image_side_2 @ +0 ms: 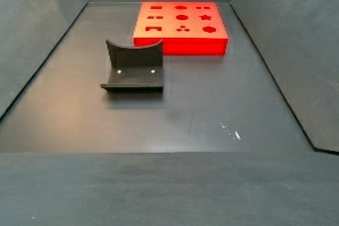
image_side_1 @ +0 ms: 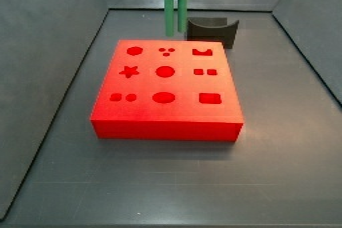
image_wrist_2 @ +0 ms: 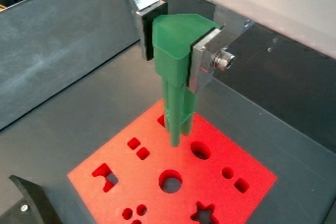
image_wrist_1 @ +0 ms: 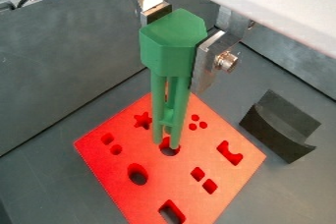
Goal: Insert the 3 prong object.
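The 3 prong object (image_wrist_1: 168, 90) is a long green stick of narrow parallel rods with a thick green head. My gripper (image_wrist_1: 184, 34) is shut on that head and holds the stick upright, a silver finger (image_wrist_1: 210, 59) on each side; both wrist views show this (image_wrist_2: 176, 39). The rod tips (image_wrist_2: 180, 138) hang well above the red block (image_wrist_1: 132, 174), near a round hole and the small three-dot holes. In a side view the stick (image_side_1: 174, 2) comes down from the top edge over the far part of the red block (image_side_1: 167, 87). The gripper is out of both side views.
A dark grey block with a curved notch (image_side_1: 211, 30) stands just behind the red block; it also shows in a side view (image_side_2: 133, 68) and a wrist view (image_wrist_1: 278, 122). The red block (image_side_2: 181, 27) has several shaped holes. Grey walls enclose the dark floor.
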